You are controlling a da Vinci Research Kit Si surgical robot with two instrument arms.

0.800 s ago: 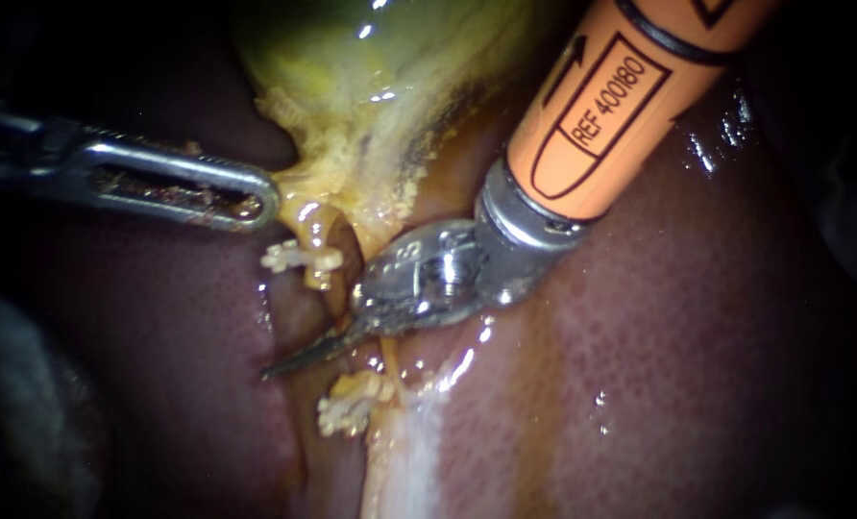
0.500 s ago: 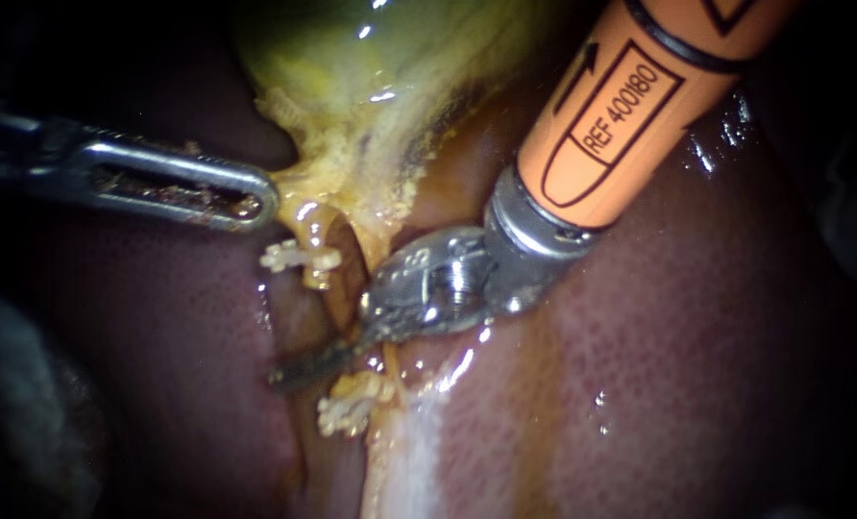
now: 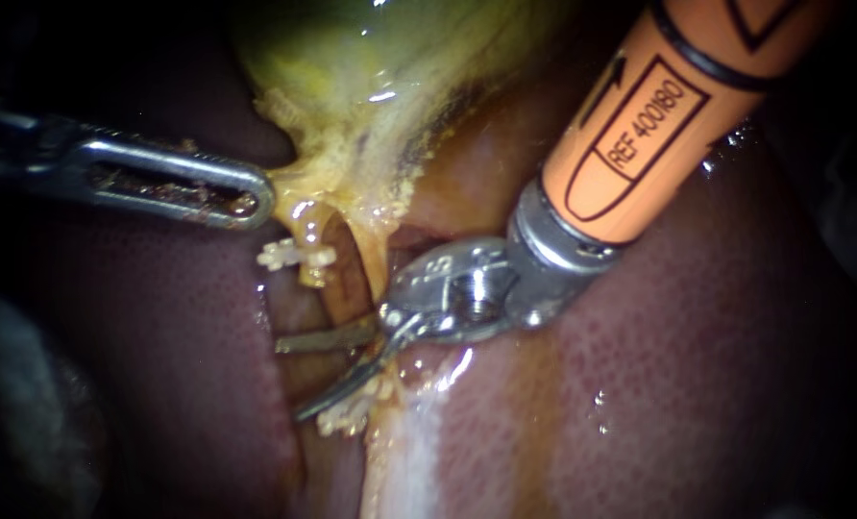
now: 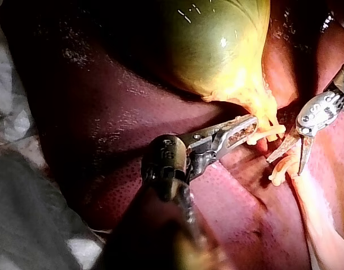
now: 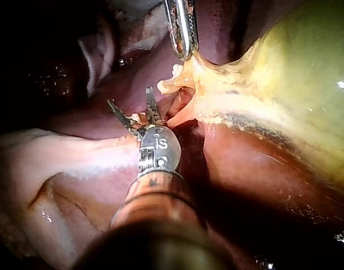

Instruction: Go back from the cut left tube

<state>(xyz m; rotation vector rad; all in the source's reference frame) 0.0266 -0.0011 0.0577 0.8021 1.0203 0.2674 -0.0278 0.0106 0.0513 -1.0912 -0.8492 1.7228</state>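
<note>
The right instrument [image 3: 289, 380] is backing away to the right and slightly down; against the liver [image 3: 688, 365] its silver wrist is sitting farther right than a moment ago. Its tool, which was lying together as one thin point, is now standing apart and gripping nothing; one blade is pointing left, the other is slanting down beside the near clip [image 3: 347, 413].

The cut left tube [image 3: 313, 272] is hanging just below the gallbladder [image 3: 352, 77], its stump closed by the far clip [image 3: 294, 256]; it is not shifting against the tissue around it. The left instrument [image 3: 258, 199] is staying put at the left, its tool clamped on the yellow tissue at the gallbladder's neck.

The retreat looks begun, not finished; the blade tips are still lying in the gap between the two clipped stumps (open blades near clips are calling for a clean, straight withdrawal).

As for writing, the orange sleeve [image 3: 640, 125] is carrying a black-outlined label with an arrow and a line of printed characters, and the silver wrist is showing stamped marks; no brand name is showing.
</note>
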